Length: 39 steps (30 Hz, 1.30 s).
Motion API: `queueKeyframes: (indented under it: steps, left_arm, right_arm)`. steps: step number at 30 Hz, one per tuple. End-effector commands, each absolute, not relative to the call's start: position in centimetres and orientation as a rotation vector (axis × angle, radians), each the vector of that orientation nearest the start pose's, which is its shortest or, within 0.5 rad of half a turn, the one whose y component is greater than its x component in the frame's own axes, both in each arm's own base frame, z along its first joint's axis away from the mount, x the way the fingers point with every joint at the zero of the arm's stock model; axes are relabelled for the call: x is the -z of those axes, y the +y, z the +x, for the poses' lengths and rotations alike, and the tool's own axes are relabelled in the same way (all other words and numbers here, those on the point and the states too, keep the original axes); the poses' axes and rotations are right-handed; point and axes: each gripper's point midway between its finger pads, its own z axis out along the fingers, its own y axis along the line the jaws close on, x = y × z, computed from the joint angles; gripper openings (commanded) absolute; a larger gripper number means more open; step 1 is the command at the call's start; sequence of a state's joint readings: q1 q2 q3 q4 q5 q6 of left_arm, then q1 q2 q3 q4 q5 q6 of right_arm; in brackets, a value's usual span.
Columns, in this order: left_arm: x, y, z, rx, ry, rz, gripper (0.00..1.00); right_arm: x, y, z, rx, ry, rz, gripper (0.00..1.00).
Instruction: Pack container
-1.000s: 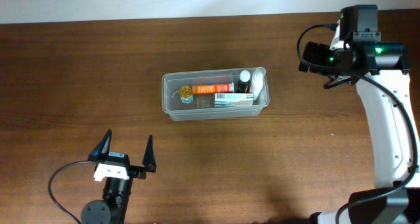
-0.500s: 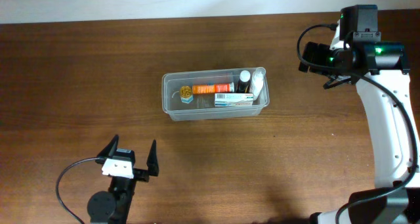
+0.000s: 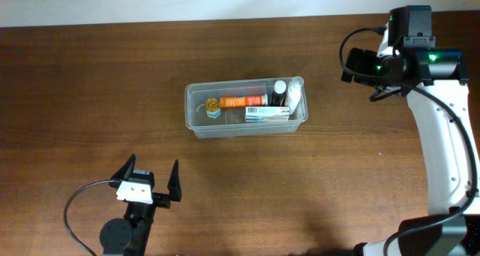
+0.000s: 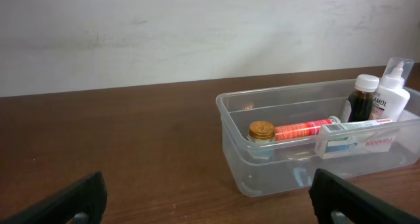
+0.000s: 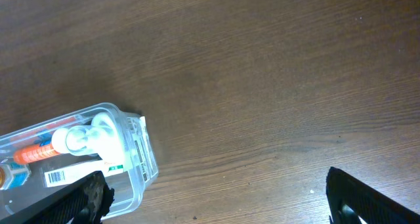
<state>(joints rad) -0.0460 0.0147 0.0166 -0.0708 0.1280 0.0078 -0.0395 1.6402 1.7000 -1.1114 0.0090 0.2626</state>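
Observation:
The clear plastic container (image 3: 196, 122) stands at the table's middle, holding an orange tube (image 3: 241, 101), a gold-capped jar (image 3: 212, 105), a white box (image 3: 267, 113), a dark bottle (image 3: 279, 92) and a white bottle (image 3: 294, 97). It shows in the left wrist view (image 4: 243, 171) and at the lower left of the right wrist view (image 5: 146, 168). My left gripper (image 3: 149, 179) is open and empty, near the front edge, well short of the container. My right gripper (image 5: 216, 198) is open and empty, above bare table to the right of the container.
A white wall (image 4: 197, 33) runs behind the table's far edge. The right arm's white link (image 3: 442, 151) stretches along the right side. A black cable (image 3: 75, 211) loops by the left arm's wrist.
My left gripper moved straight down a little between one second and half a second ago; since then nothing has moved. The right arm stayed still.

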Motion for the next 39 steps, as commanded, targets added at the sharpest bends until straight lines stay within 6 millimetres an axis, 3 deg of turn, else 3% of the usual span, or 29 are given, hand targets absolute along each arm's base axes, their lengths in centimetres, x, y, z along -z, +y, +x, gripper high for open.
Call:
queueKeyframes:
  steps: [1, 23, 28, 31, 35, 39]
  left_arm:
    - [-16.0, -3.3, 24.3, 0.121, 1.628, 0.159, 0.99]
    - [-16.0, -3.3, 24.3, 0.122, 1.629, 0.159, 0.99]
    - [-16.0, -3.3, 24.3, 0.122, 1.629, 0.159, 1.00]
    - [-16.0, -3.3, 24.3, 0.122, 1.629, 0.159, 0.99]
    - [-16.0, -3.3, 24.3, 0.122, 1.629, 0.159, 0.99]
    - [-16.0, -3.3, 24.3, 0.122, 1.629, 0.159, 0.99]
  right_arm:
    - [-23.9, -1.7, 40.2, -0.070, 2.588, 0.408, 0.98]
    - [-23.8, -1.9, 39.8, -0.058, 2.602, 0.408, 0.98]
    - [-24.5, -1.8, 40.1, -0.068, 2.569, 0.402, 0.98]
    - [-26.6, -1.4, 40.2, -0.081, 2.495, 0.379, 0.98]
    - [-30.9, -1.0, 40.4, -0.092, 2.344, 0.316, 0.98]
    - [-37.2, -0.7, 38.6, -0.072, 2.150, 0.198, 0.98]
